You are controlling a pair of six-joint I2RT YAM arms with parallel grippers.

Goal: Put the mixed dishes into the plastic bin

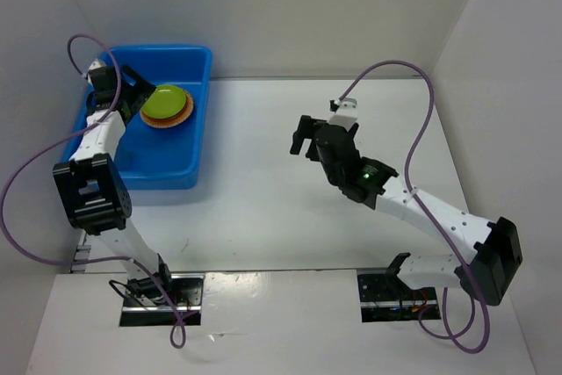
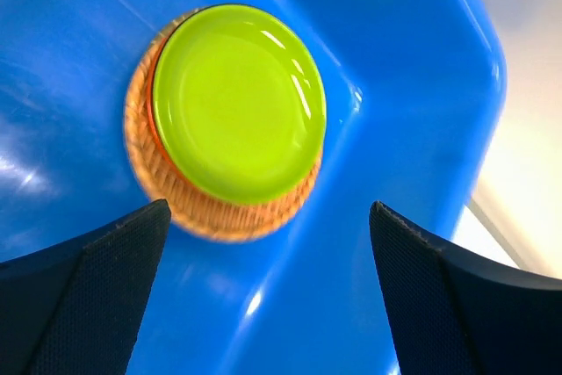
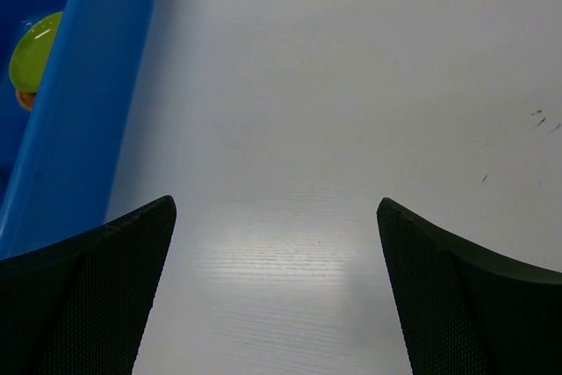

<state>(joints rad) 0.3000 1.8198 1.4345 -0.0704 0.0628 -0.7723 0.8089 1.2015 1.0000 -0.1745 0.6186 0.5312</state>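
Observation:
The plastic bin (image 1: 167,164), a large bright blue tub, stands at the table's far left. Inside it a lime green plate (image 1: 165,102) lies on top of a woven tan plate (image 1: 158,120). My left gripper (image 1: 130,91) hovers inside the bin just left of this stack. In the left wrist view the green plate (image 2: 237,103) and the woven plate (image 2: 219,217) sit just beyond my open left gripper (image 2: 270,208), with only blue bin floor (image 2: 404,85) between the fingers. My right gripper (image 1: 303,138) hangs open over the middle of the table, holding nothing (image 3: 277,204).
The bin's blue side wall (image 3: 79,129) shows at the left of the right wrist view, with the green plate (image 3: 31,50) peeking over it. White walls enclose the table on the left, back and right.

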